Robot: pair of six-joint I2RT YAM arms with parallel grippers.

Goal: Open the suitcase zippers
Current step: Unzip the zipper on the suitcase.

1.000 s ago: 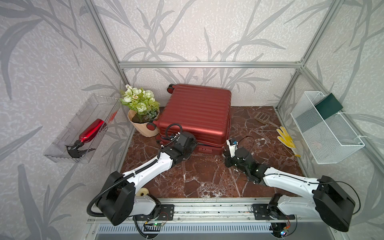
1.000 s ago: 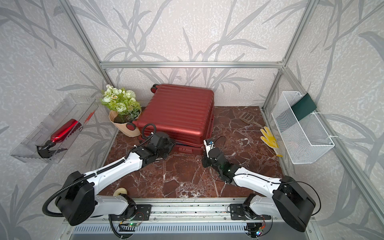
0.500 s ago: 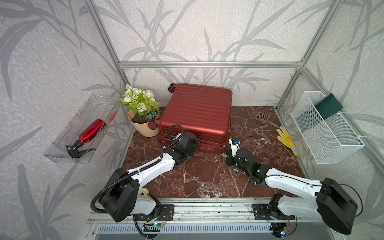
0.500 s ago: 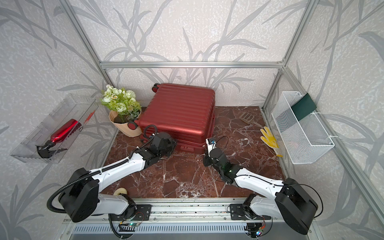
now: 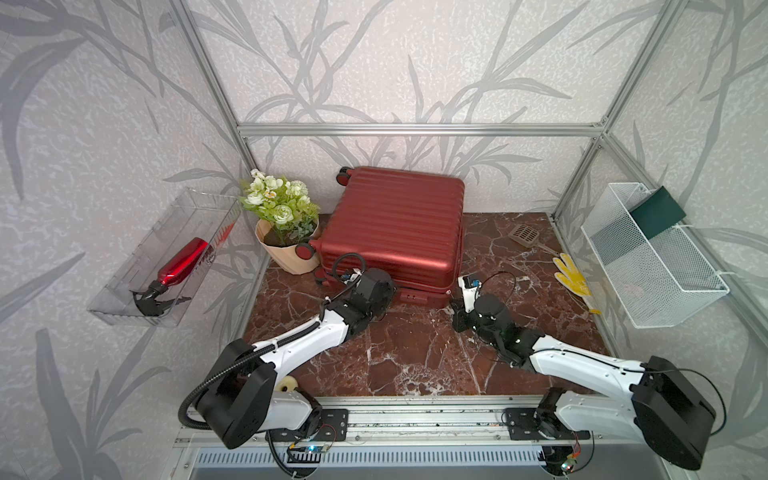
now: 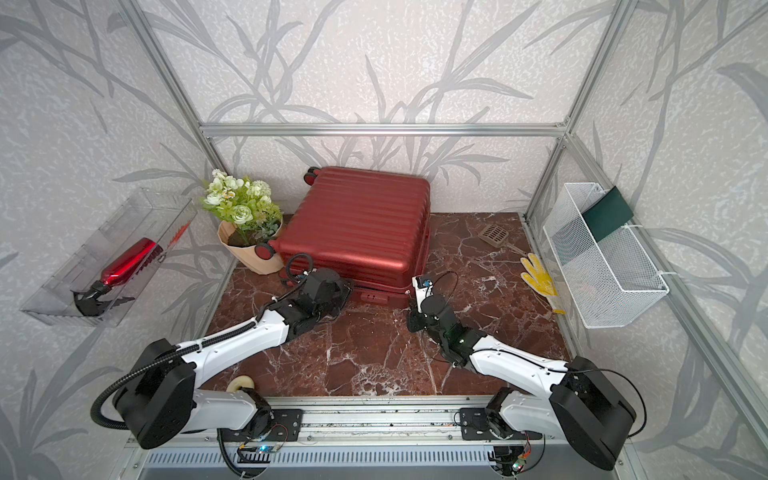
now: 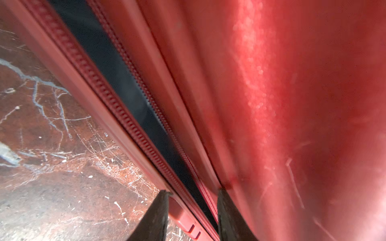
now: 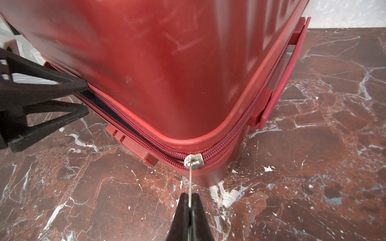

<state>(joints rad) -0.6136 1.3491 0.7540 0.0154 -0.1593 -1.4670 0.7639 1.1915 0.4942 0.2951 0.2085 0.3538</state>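
The dark red ribbed suitcase lies flat on the marble floor. Along its front edge the zippers' track stands parted, with a dark gap between the shells. My left gripper is open astride that seam, one finger at the lower shell, one at the upper rim. At the front right corner the silver slider sits where the closed track begins. My right gripper is shut on its thin metal pull.
A flower pot touches the case's left side. A clear wall tray holds a red spray bottle. A yellow glove and a scoop lie at the right, below a white mesh basket.
My left wrist has edged slightly right along the case's front edge. The right gripper has crept a little to the right, still holding the pull.
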